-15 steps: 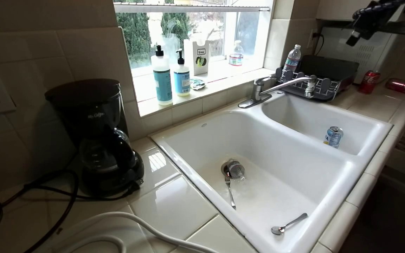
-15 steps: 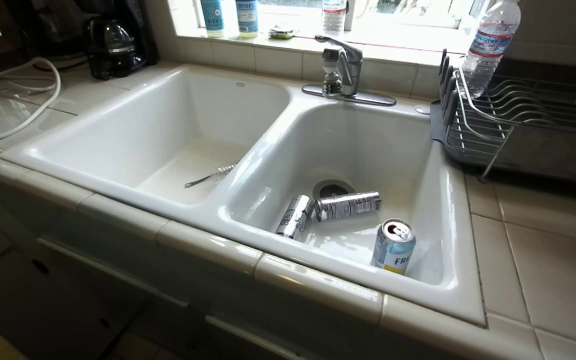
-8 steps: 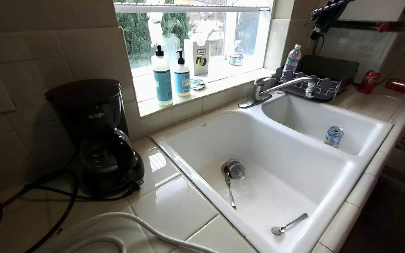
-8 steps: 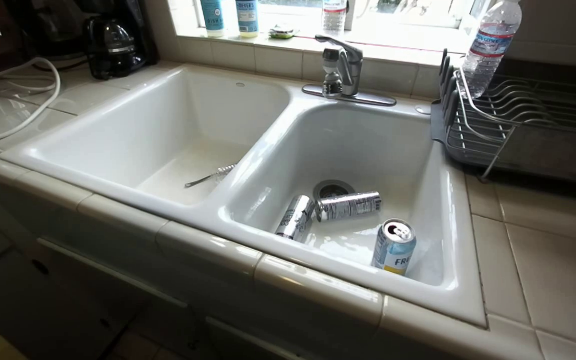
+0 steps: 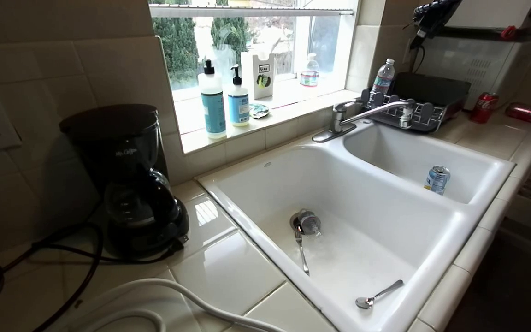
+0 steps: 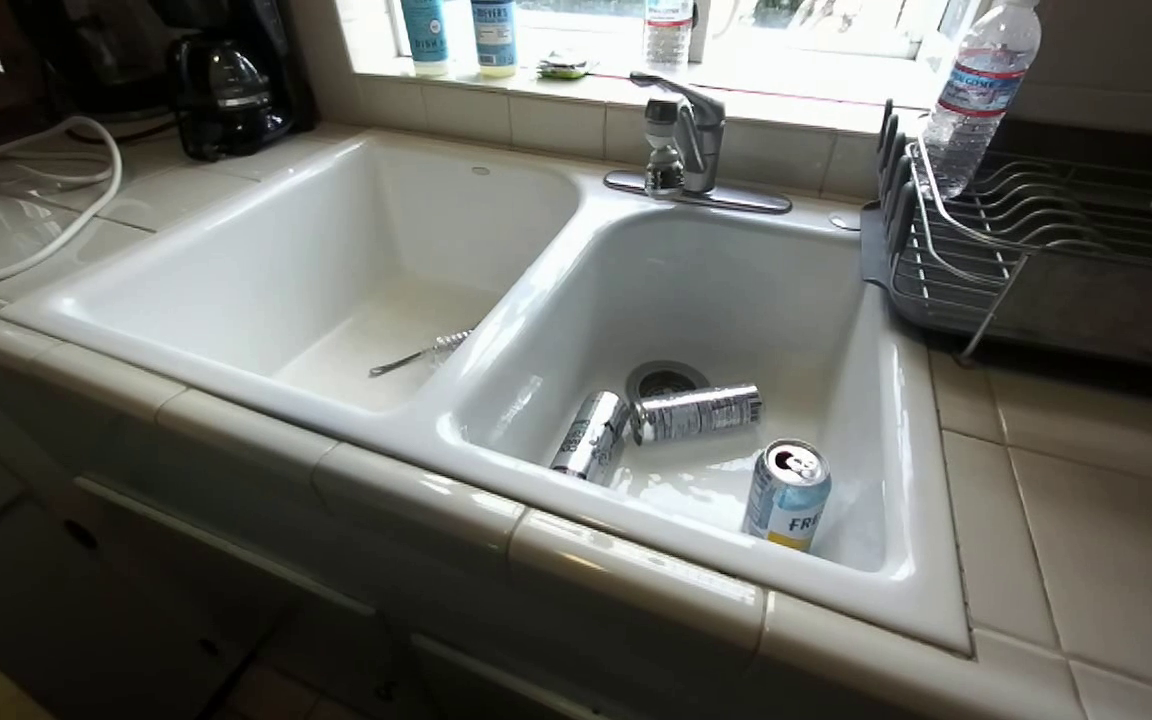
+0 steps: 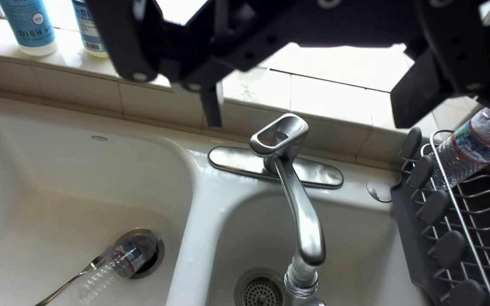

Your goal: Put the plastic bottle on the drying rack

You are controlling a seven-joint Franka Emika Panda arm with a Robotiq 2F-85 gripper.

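A clear plastic bottle [image 5: 310, 222] lies on its side by the drain of the larger basin; it also shows in the wrist view [image 7: 130, 257]. A similar clear bottle [image 6: 981, 90] leans upright in the near corner of the dark grey drying rack [image 6: 1046, 290], also seen in the wrist view [image 7: 470, 146]. Another clear bottle [image 5: 309, 76] stands on the windowsill. My gripper [image 7: 309, 121] is open and empty, its fingers wide apart above the faucet in the wrist view. In an exterior view the gripper [image 5: 416, 41] shows at the upper right, in front of the microwave.
The silver faucet [image 7: 300, 208] rises between the two basins of the white sink [image 6: 496, 350]. Several cans, such as a blue one [image 6: 788, 495], are in the smaller basin. A fork [image 5: 302, 253] and a spoon [image 5: 378, 295] lie in the larger basin. Soap bottles [image 5: 212, 106] stand on the sill.
In an exterior view my gripper has moved left across the upper right corner, then tilted slightly. The bottles, rack and sink contents have not moved.
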